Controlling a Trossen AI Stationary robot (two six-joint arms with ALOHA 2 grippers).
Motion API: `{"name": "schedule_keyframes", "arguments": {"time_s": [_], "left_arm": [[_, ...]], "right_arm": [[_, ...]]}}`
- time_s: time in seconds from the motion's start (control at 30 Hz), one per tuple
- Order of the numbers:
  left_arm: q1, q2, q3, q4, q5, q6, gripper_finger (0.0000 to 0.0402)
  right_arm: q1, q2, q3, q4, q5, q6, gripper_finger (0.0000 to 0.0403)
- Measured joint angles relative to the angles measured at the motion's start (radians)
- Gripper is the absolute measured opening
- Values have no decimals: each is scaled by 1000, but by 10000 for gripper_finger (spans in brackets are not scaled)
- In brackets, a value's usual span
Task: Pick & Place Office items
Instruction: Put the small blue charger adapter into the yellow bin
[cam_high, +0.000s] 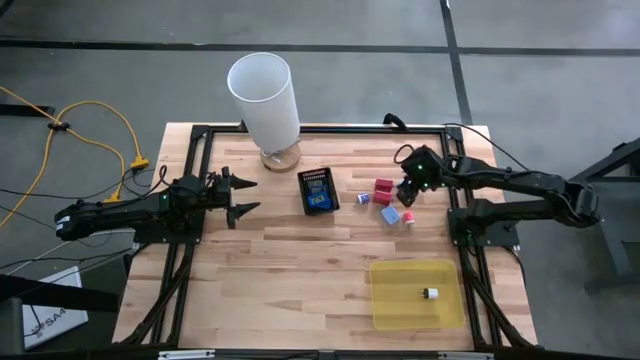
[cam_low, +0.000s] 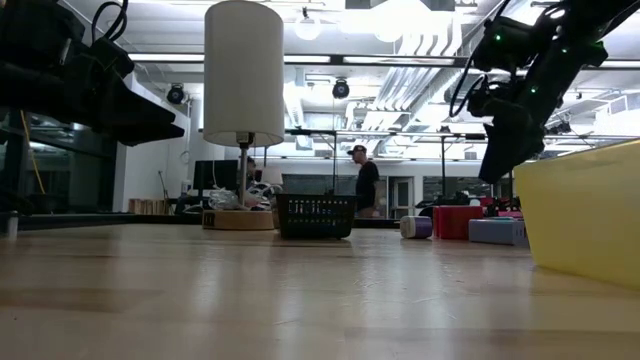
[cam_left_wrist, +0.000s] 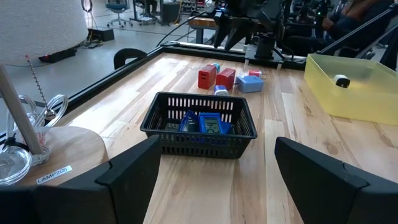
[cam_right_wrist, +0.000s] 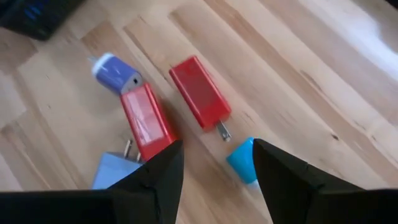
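The office items lie loose on the wood at the far right. They are two red blocks (cam_right_wrist: 200, 93) (cam_right_wrist: 147, 121), a purple piece (cam_right_wrist: 112, 71), a pale blue block (cam_high: 390, 214), a teal-blue piece (cam_right_wrist: 241, 160) and a pinkish-red piece. My right gripper (cam_high: 410, 190) hangs open above them, slanting down, with its fingers (cam_right_wrist: 155, 180) clear of the table. Blue pieces lie in the black mesh box (cam_high: 318, 192). One white piece (cam_high: 430, 293) lies in the yellow tray (cam_high: 385, 300). My left gripper (cam_high: 240, 198) waits open at the left, level, facing the box (cam_left_wrist: 199, 124).
A lamp with a tall white shade (cam_high: 265, 95) stands on a round wooden base at the far edge, just left of the mesh box. Black frame rails run along the table's edges. Bare wood lies in the middle and near part of the table. A person stands far off in the room (cam_low: 367, 180).
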Motion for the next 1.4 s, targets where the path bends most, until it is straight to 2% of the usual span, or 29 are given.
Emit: {"name": "schedule_keyframes", "arguments": {"time_s": [0.2, 0.6, 0.83, 1.13, 1.33, 1.4], "left_arm": [[0, 0, 0, 0, 0, 0, 308], [0, 0, 0, 0, 0, 0, 308], [0, 0, 0, 0, 0, 0, 308], [0, 0, 0, 0, 0, 0, 308], [0, 0, 0, 0, 0, 0, 308], [0, 0, 0, 0, 0, 0, 308]], "right_arm": [[0, 0, 61, 6, -30, -88, 178], [0, 2, 240, -171, -27, -379, 178], [0, 15, 247, -254, -31, -591, 178], [-11, 146, 247, -275, -63, -691, 178], [-92, 262, 247, -270, -242, -709, 178], [-117, 288, 247, -268, -267, -709, 178]]}}
